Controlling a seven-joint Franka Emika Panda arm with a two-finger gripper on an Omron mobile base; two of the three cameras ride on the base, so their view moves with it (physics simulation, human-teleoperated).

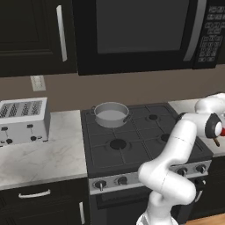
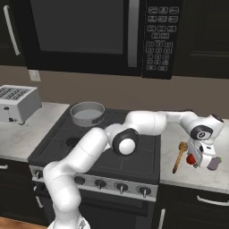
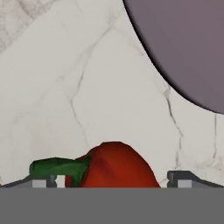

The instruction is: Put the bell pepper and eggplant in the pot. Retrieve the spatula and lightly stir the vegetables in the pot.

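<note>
My gripper [image 3: 113, 180] is open, low over the marble counter right of the stove. Its two fingertips [image 3: 183, 178] stand on either side of the red bell pepper [image 3: 117, 165], whose green stem points left. In the right base view the gripper [image 2: 197, 160] hangs over the pepper [image 2: 191, 159]. Just to its right lies the eggplant [image 2: 214, 163], seen as a dull purple rounded mass [image 3: 188, 48] in the hand view. The wooden spatula [image 2: 180, 156] lies on the counter left of the pepper. The silver pot [image 1: 110, 114] [image 2: 87, 112] sits on the stove's back left burner.
A black stove [image 1: 132, 140] with front knobs lies between the left counter and the right counter [image 2: 197, 176]. A white toaster [image 1: 23, 121] stands on the left counter. A microwave [image 2: 89, 31] and dark cabinets hang above.
</note>
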